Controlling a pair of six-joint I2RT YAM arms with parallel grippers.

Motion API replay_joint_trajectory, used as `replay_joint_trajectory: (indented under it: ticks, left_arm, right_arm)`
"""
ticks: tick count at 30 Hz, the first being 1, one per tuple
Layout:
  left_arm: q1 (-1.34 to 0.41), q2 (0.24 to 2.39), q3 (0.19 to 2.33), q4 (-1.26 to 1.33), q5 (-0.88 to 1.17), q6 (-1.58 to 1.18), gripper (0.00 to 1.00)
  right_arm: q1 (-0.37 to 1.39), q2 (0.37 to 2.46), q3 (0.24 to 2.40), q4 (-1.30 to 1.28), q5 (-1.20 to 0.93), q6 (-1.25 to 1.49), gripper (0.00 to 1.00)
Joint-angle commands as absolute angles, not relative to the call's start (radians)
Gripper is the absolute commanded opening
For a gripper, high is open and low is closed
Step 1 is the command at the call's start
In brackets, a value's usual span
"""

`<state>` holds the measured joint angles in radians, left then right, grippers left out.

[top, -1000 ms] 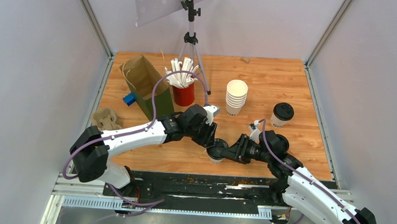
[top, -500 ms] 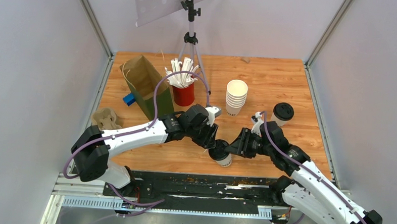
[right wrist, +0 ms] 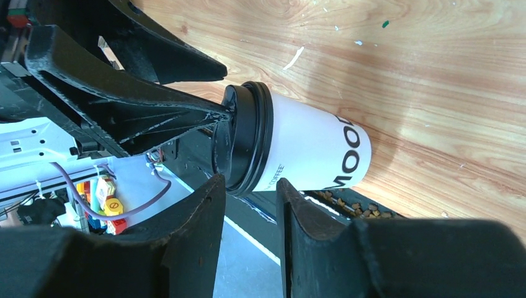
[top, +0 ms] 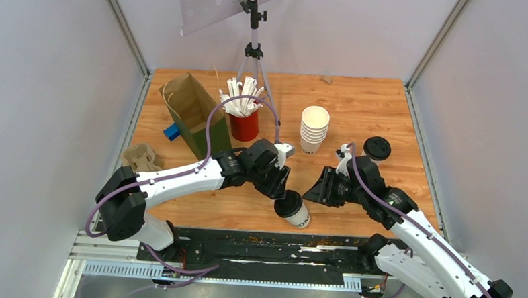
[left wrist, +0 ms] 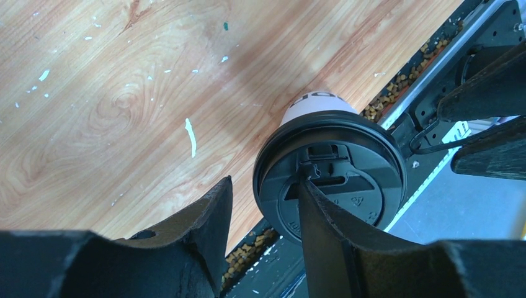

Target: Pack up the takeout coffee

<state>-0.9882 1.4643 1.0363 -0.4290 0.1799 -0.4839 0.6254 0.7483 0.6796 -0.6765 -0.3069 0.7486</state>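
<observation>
Left arm reaching low across table [top: 357, 113] toward near edge. Left gripper [left wrist: 265, 186] fingers spread; one fingertip [left wrist: 316, 211] touching top of black lid [top: 288, 205], other finger clear of it. Lidded white cup [top: 299, 216] tilted at near table edge, gripped by neither arm. Right arm bent at elbow, right gripper [right wrist: 249, 182] just beside cup, fingers apart, nothing between them.
</observation>
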Motion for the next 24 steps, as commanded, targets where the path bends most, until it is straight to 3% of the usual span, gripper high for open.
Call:
replay_joint_trajectory:
  ticks: [1,5,11,19,24]
  left_arm:
    - [-0.994,1.467,1.075,-0.386,0.222,-0.483,0.52]
    - [-1.002,1.46,1.062,-0.355,0.247,-0.508,0.51]
    - [-1.025,1.457,1.041,-0.331,0.256,-0.538,0.52]
    - [-1.06,1.448,1.037,-0.326,0.248,-0.561,0.51]
    - [-1.067,1.428,1.025,-0.327,0.238,-0.573,0.52]
  right_arm:
    - [0.629,0.728,0.697,-0.691,-0.288,0.722,0.36]
    - [0.629,0.711,0.705,-0.716,-0.3,0.716,0.37]
    - [0.642,0.682,0.719,-0.742,-0.332,0.7,0.5]
    - [0.688,0.663,0.721,-0.778,-0.321,0.703,0.5]
    - [0.748,0.658,0.716,-0.773,-0.298,0.73,0.56]
